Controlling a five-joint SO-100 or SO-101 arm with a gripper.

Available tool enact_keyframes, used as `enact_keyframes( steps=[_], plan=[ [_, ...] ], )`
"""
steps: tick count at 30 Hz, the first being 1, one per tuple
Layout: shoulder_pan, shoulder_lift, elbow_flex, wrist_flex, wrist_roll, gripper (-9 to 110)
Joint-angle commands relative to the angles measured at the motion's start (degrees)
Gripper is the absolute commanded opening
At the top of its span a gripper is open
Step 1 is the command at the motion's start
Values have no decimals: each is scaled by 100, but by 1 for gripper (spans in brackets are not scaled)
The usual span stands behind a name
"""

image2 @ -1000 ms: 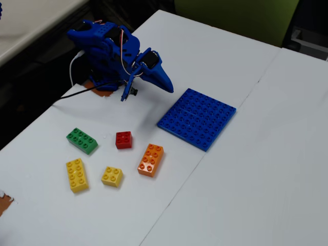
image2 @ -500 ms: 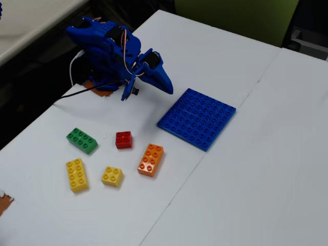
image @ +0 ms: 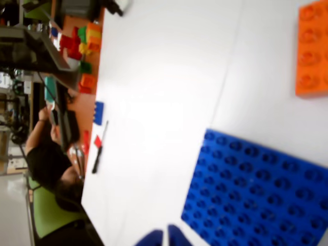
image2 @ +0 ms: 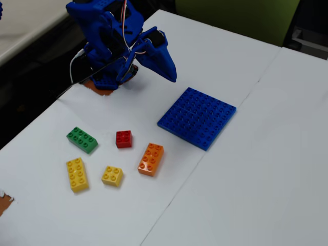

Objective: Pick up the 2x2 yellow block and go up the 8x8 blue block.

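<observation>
Yellow four-stud brick (image2: 111, 176) sits on the white bench (image2: 256, 169), at the near end of the loose bricks in the fixed view. Taking it as the landmark: the longer yellow brick (image2: 77, 175) lies just beside it to the left, the orange brick (image2: 150, 159) near it to the right and a little farther back, the red brick (image2: 123, 139) behind it, the green brick (image2: 82, 140) behind and to the left. None of them touches it. The blue studded plate (image2: 197, 118) lies well apart, beyond the orange brick to the upper right.

From the pincer (image2: 170, 77) the small yellow brick lies well away, toward the camera and to the left in the fixed view, past the red brick. The pincer hangs above the bench near the plate's far-left edge, nose pointing down and to the right, so it faces the plate and not the brick. The brick is square, so it has no long axis to line up with; any grasp could take either pair of sides, though the long yellow neighbour crowds the left side.

In the wrist view the two blue fingertips (image: 151, 238) show at the bottom edge close together with nothing between them, near the plate's (image: 256, 189) corner; the pincer looks nearly closed and empty. It would need to swing round and open before coming down.
</observation>
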Motion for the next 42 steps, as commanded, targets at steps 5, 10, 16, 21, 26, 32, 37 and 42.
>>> enact_keyframes(
  steps=[5,10,16,21,26,32,37,42],
  plan=[
    [325,-1828,-2329,826,-1687,0],
    [334,-2382,-2540,765,-3270,0],
    [659,-2777,-2540,1020,-5590,0],
    [1090,-2865,-2549,1521,-8016,1],
    [1670,-3015,-2566,1890,-10037,2],
    [2303,-4720,-5625,4157,-11479,3],
    [2575,-5502,-6539,4324,-11918,3],
    [3023,-6363,-7471,4465,-12850,2]
  ],
)
